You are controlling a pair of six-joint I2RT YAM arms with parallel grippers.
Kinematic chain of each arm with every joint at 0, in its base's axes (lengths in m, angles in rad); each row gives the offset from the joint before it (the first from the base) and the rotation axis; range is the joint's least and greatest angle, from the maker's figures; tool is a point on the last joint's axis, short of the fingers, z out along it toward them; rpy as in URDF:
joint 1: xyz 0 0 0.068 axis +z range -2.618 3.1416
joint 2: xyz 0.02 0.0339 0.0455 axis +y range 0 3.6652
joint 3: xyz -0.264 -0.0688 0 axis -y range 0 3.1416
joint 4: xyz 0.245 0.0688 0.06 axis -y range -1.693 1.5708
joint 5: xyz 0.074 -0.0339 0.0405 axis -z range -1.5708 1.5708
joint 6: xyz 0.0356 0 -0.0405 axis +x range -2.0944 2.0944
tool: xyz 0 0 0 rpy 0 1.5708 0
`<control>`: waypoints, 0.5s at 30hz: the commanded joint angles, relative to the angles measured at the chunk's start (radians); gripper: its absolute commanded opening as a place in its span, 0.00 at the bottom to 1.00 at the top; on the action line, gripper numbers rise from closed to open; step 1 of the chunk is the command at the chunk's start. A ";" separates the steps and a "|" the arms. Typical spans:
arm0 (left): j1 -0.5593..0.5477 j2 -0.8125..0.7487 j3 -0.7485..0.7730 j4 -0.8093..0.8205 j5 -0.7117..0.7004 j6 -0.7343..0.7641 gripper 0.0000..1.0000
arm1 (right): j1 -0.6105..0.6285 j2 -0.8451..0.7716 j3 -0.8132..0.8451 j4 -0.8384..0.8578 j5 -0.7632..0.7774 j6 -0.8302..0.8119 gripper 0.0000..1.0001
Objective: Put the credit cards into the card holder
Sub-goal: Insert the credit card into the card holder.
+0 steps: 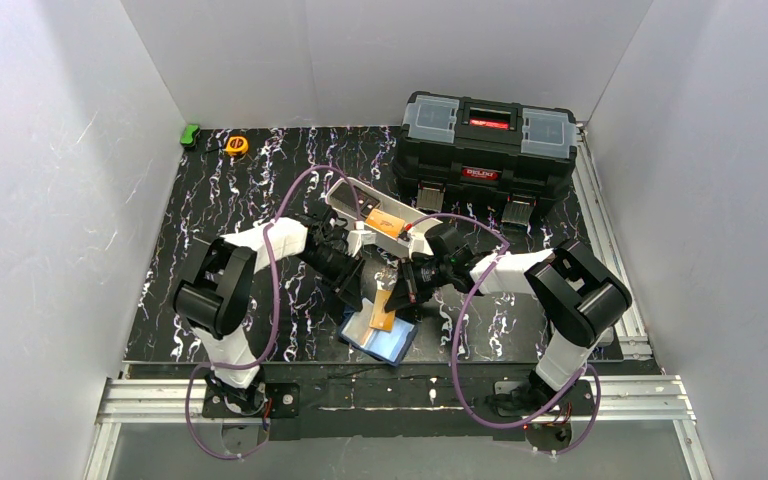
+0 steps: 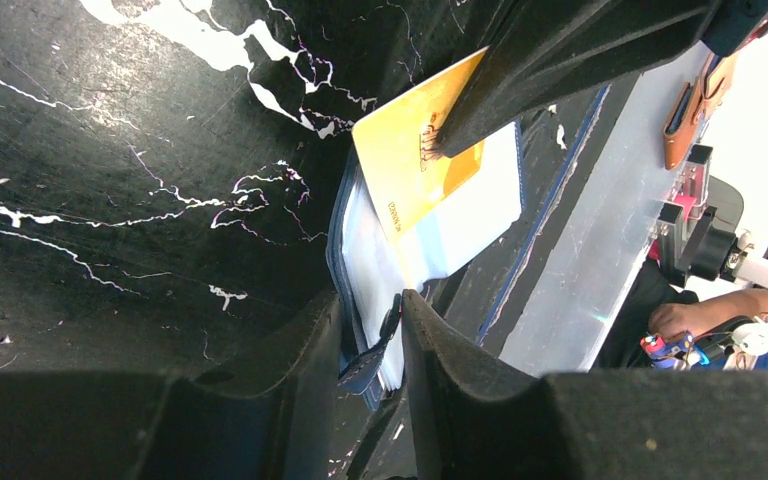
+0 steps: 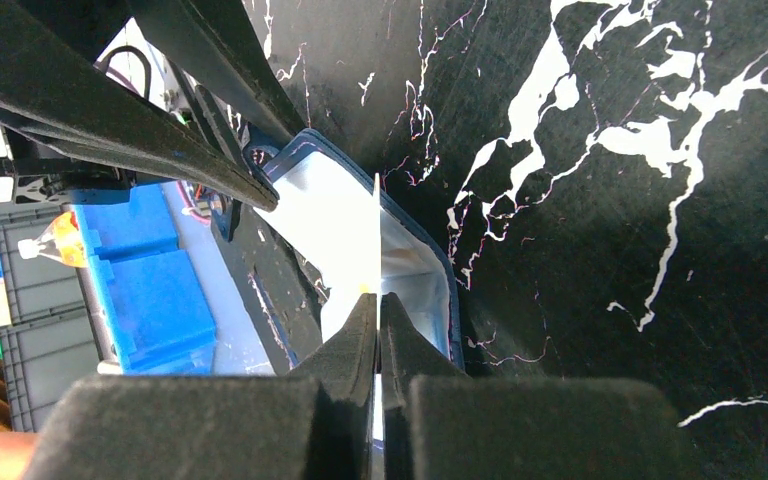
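Note:
The navy card holder (image 1: pixel 385 343) lies open at the table's near edge, its lighter blue inside facing up. My left gripper (image 2: pixel 372 305) is partly open around its edge beside the snap tab, and it also shows from above (image 1: pixel 363 287). My right gripper (image 3: pixel 378 298) is shut on the orange-yellow credit card (image 2: pixel 410 170), which appears edge-on in the right wrist view (image 3: pixel 377 230). The card's lower end sits in a clear pocket of the card holder (image 2: pixel 460 215). Seen from above, the card (image 1: pixel 383 306) slants down into the holder below the right gripper (image 1: pixel 405 285). Dark cards are in view in the white tray.
A long white tray (image 1: pixel 352 205) stands just behind the grippers with an orange item (image 1: pixel 384 221) in it. A big black toolbox (image 1: pixel 487 145) is at the back right. A yellow tape measure (image 1: pixel 237 145) and a green object (image 1: pixel 190 134) lie at the back left.

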 commanded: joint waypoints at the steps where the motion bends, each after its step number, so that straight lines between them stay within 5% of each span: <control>1: -0.008 0.016 0.021 -0.026 0.038 -0.012 0.27 | 0.006 -0.014 0.030 0.005 0.023 -0.033 0.01; 15: -0.039 0.065 0.048 0.003 0.083 -0.094 0.24 | 0.006 -0.009 0.021 0.020 0.026 -0.035 0.01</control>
